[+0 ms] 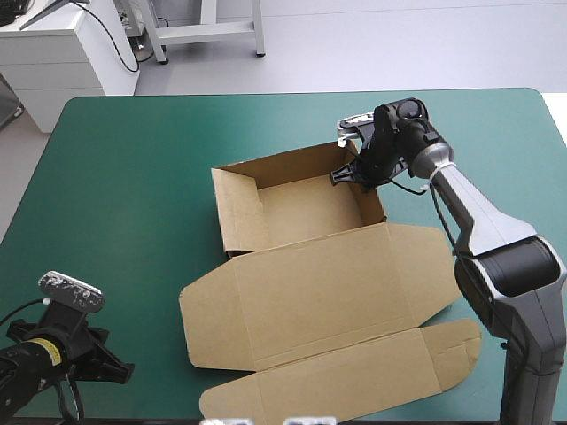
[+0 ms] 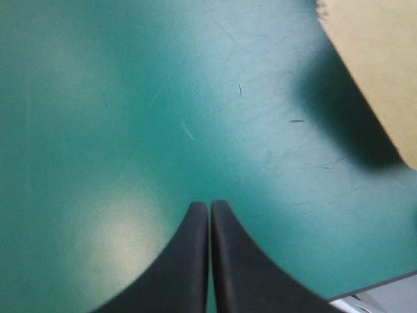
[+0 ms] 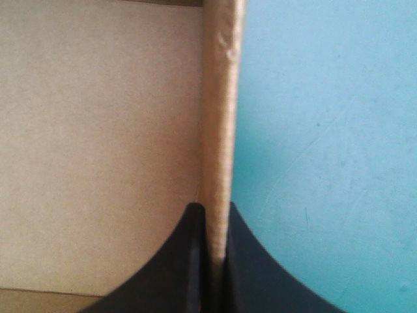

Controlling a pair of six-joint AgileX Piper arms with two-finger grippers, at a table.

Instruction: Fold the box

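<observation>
Masking part of the box (image 3: 98, 150): right fingers (image 3: 184, 264).

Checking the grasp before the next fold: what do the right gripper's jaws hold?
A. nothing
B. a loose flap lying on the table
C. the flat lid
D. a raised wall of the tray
D: the right gripper has its jaws shut on an upright wall of the box, tray floor on one side, teal-green cover on the other.
</observation>
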